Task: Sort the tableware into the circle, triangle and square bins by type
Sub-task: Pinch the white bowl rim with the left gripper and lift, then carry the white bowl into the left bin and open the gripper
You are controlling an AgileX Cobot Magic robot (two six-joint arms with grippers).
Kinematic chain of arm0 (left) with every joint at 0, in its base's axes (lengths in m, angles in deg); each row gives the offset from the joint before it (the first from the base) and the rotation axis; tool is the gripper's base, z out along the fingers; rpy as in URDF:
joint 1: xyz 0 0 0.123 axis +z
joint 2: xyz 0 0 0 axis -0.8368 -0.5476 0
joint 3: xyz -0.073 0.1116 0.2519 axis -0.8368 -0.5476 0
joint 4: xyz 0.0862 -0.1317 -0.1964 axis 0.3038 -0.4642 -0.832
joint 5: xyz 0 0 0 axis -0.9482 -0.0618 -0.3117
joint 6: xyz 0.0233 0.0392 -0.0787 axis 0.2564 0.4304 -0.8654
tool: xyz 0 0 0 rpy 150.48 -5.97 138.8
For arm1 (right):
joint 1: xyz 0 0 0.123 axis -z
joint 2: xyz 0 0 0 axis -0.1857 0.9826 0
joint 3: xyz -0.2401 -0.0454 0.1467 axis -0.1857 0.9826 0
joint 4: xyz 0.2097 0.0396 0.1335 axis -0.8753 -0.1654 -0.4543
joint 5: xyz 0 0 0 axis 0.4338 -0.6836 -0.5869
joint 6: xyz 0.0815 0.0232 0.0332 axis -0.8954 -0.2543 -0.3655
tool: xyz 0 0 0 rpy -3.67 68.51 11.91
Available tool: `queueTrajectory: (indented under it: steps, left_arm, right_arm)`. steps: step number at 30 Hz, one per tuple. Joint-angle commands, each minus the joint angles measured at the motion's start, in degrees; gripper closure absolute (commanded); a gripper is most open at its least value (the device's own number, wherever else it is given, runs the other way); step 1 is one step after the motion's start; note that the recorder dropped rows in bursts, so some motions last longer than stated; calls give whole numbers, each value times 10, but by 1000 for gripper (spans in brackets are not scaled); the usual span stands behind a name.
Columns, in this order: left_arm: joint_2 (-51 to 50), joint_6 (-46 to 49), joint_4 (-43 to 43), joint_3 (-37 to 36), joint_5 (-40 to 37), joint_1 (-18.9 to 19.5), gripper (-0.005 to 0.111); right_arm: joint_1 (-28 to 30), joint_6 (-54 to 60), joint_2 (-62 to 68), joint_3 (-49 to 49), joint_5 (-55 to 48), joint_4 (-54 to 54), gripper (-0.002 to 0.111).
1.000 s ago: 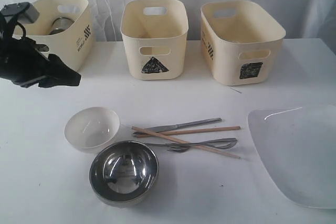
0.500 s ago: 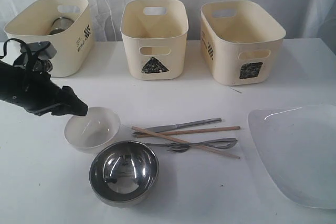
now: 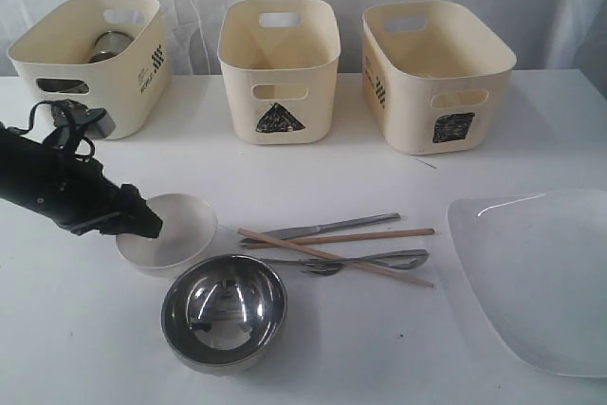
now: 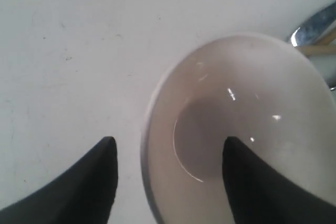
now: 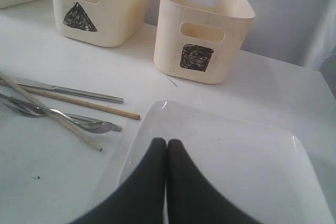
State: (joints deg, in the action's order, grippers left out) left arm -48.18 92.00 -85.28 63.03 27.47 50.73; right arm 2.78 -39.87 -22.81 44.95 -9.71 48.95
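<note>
**Left jaws spread across the white bowl's rim, nothing gripped**

Largest first on the white table (image 3: 313, 173): a large white plate (image 3: 541, 272) at the right edge, bare and only a narrow gap from the chopstick ends. Above it, the right gripper (image 5: 167, 142), fingers pressed together on nothing.

Along the back, three cream bins. On the left, a bin (image 3: 57, 59) with its mark out of sight and a steel mug (image 3: 109, 43) inside. In the middle, the triangle bin (image 3: 278, 73). On the right, the square bin (image 3: 432, 78).

Nearer the front, a steel bowl (image 3: 224, 312), upright, just beside the white bowl (image 3: 185, 225). At the white bowl, the left gripper (image 3: 142, 220), jaws wide apart over the rim on the side away from the cutlery. One finger outside above the table, the other over the bowl's inside. Contact with the rim impossible to tell.

Right of the bowls, a knife (image 3: 332, 227) and a fork and spoon (image 3: 379, 258), with two wooden chopsticks (image 3: 332, 254) crossing among them.

Likely trouble from here:
- A thin, glossy, sloping wall for the pinch, so a real chance of the rim sliding out during the lift.
- With a closure too high, fingers skating off and tipping the bowl.
- With a sideways push, the white bowl shoved into the steel bowl or the cutlery.
- Held by one edge only, a tilted bowl prone to clipping a bin wall on the way in.
</note>
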Motion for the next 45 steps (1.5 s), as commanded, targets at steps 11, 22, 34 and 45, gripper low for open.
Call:
queueTrajectory:
  steps: [11,22,34,45]
  left_arm:
    - [67,28,-3,18,-7,2,106]
    - [157,26,10,108,224,14,106]
    - [-21,60,14,313,305,62,106]
    - [-159,-1,12,427,258,82,55]
  right_arm:
    - [-1,-2,-4,3,4,0,108]
    - [-1,-2,-4,3,4,0,108]
    - [-1,-2,-4,3,4,0,108]
    - [-1,-7,-4,3,4,-1,108]
